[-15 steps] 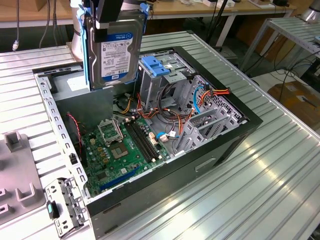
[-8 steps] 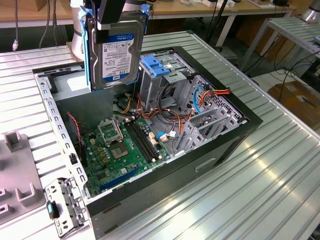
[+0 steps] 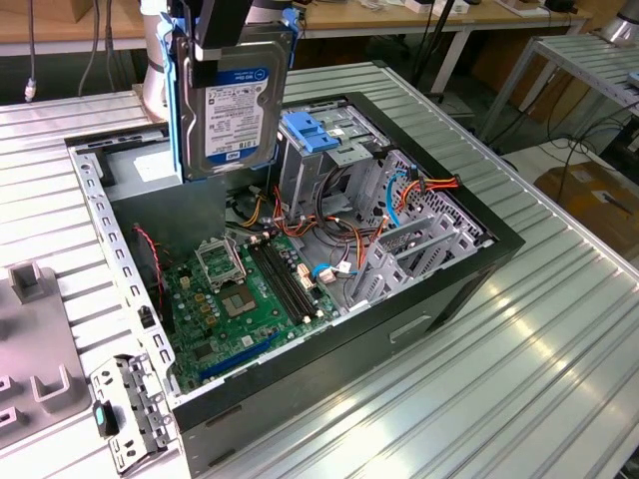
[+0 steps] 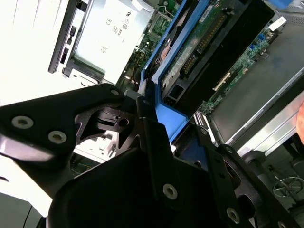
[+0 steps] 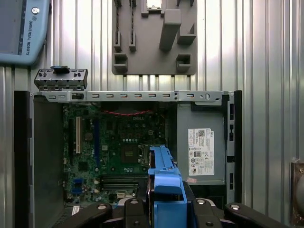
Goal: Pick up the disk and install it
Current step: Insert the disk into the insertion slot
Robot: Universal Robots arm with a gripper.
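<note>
The disk (image 3: 232, 100), a grey metal hard drive in a bright blue carrier frame, hangs upright above the back of the open computer case (image 3: 469, 261). My gripper (image 3: 222, 28) is shut on its top edge. In the first wrist view the disk (image 5: 164, 183) shows edge-on between the black fingers (image 5: 209, 213), over the motherboard (image 5: 118, 137). The second wrist view shows the blue frame (image 4: 167, 116) clamped in the gripper (image 4: 156, 123), with the drive's circuit side (image 4: 199, 42) facing the camera.
A tall metal drive cage with a blue latch (image 3: 314, 133) stands in the case to the exterior view's right of the disk, beside orange and blue cables (image 3: 424, 188). A silver power supply (image 5: 202, 147), a grey fixture (image 5: 154, 38) and a small metal bracket (image 3: 122, 419) lie nearby.
</note>
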